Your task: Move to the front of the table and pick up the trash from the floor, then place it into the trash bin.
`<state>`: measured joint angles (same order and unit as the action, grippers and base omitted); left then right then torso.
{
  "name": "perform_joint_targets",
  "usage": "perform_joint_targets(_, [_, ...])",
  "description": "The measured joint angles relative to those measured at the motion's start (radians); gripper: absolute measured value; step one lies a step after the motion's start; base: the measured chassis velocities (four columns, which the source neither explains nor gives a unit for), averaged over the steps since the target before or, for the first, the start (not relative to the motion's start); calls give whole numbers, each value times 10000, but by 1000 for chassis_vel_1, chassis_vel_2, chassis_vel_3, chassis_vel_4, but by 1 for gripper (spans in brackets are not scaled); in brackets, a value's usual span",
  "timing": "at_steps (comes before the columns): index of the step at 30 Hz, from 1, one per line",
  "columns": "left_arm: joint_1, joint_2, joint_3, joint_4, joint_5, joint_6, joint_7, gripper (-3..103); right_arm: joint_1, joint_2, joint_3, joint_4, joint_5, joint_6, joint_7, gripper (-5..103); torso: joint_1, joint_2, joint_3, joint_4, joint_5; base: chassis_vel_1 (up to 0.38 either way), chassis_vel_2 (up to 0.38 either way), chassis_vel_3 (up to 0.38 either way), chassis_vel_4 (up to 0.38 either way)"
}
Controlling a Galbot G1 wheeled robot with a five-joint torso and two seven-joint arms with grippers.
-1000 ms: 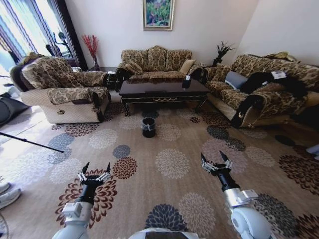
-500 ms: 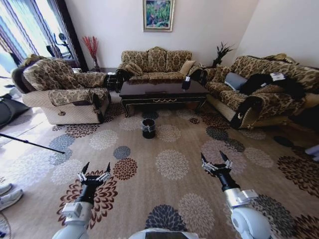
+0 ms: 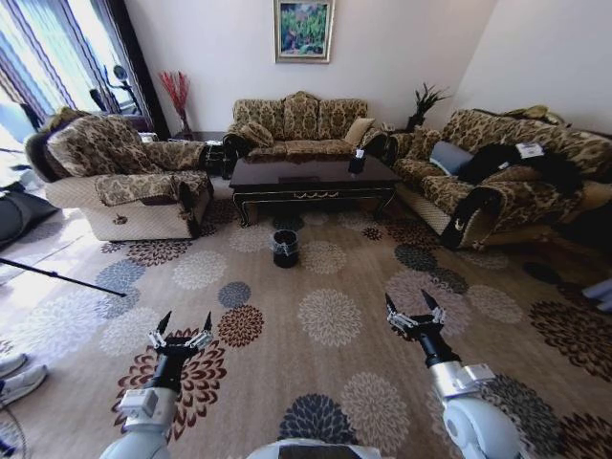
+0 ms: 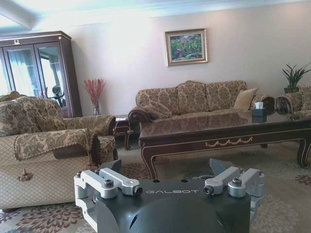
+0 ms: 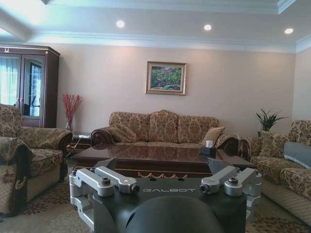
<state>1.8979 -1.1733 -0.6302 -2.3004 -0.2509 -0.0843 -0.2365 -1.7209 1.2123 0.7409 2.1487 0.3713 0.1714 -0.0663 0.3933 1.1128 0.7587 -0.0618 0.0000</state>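
The dark glossy table (image 3: pixel 311 178) stands far ahead in front of the back sofa, and it also shows in the left wrist view (image 4: pixel 223 132) and the right wrist view (image 5: pixel 155 156). The small black trash bin (image 3: pixel 284 247) sits on the flowered carpet just in front of the table. I cannot make out the trash among the carpet's patterns. My left gripper (image 3: pixel 183 325) and right gripper (image 3: pixel 413 308) hover high over the carpet near me, both open and empty, well short of the bin. Both are seen open from behind: the left gripper (image 4: pixel 170 170) and the right gripper (image 5: pixel 163 165).
An armchair (image 3: pixel 124 182) stands at the left, a sofa (image 3: pixel 301 120) behind the table and another sofa (image 3: pixel 497 182) at the right. A thin black rod (image 3: pixel 57 275) crosses the floor at the left. A person's shoes (image 3: pixel 14 378) show at the left edge.
The whole head view has shifted slightly, so the camera has moved a little. Both grippers keep the same open pose in front of me.
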Motion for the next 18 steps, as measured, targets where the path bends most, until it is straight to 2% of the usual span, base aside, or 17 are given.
perform_joint_targets(6, [0,0,0,0,0,1,0,100,0,0,0,0,0,0,0,100,80,181,99,0,0,0,0,0,0])
perform_joint_targets(18, [0,0,0,0,0,0,0,100,0,0,0,0,0,0,0,100,71,155,86,0,0,0,0,0,0])
